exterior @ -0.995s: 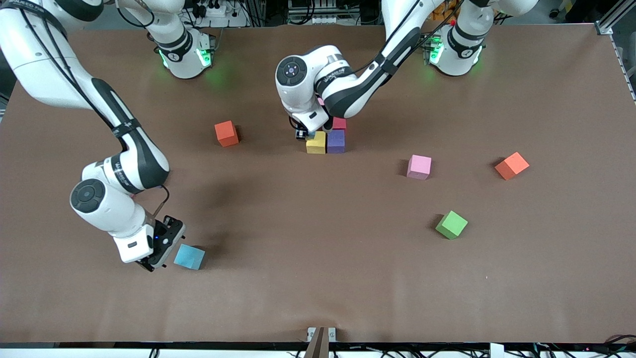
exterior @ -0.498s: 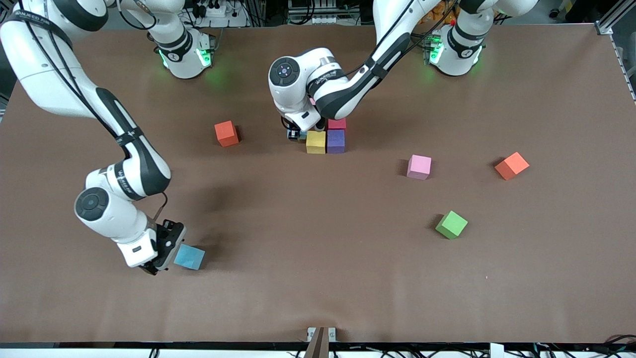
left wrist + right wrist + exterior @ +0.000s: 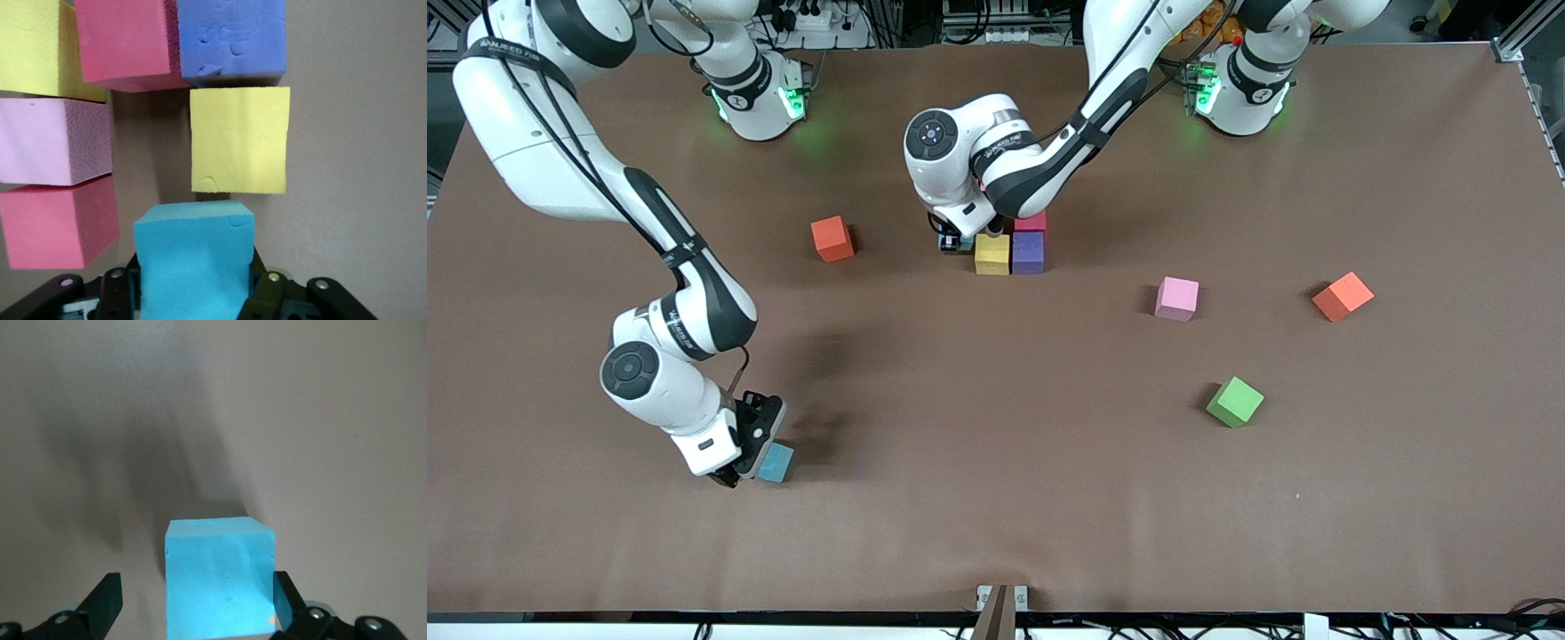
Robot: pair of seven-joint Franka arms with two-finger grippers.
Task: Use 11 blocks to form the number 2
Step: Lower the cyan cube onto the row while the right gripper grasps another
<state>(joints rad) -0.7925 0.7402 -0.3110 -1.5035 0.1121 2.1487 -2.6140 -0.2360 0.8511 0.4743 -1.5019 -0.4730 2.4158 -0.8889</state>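
Observation:
My left gripper [image 3: 953, 240] is shut on a light blue block [image 3: 193, 257], low beside the yellow block [image 3: 992, 253] of a cluster at mid-table. The cluster also holds a purple block [image 3: 1028, 252] and a red block [image 3: 1032, 220]. The left wrist view adds another yellow block [image 3: 33, 47], a pink block [image 3: 50, 140] and a second red block [image 3: 57, 223]. My right gripper [image 3: 751, 449] is open, its fingers on either side of a second light blue block [image 3: 776, 462] that rests on the table. A pink block [image 3: 1176, 298] and a green block [image 3: 1234, 401] lie loose.
Two orange cubes sit apart from the cluster: one [image 3: 832, 238] toward the right arm's end, the other [image 3: 1343, 296] toward the left arm's end. The brown table [image 3: 996, 498] runs to its front edge, nearest the camera.
My right gripper has moved over to the light blue block on the table and now straddles it. My left gripper has shifted slightly toward the right arm's end with its block.

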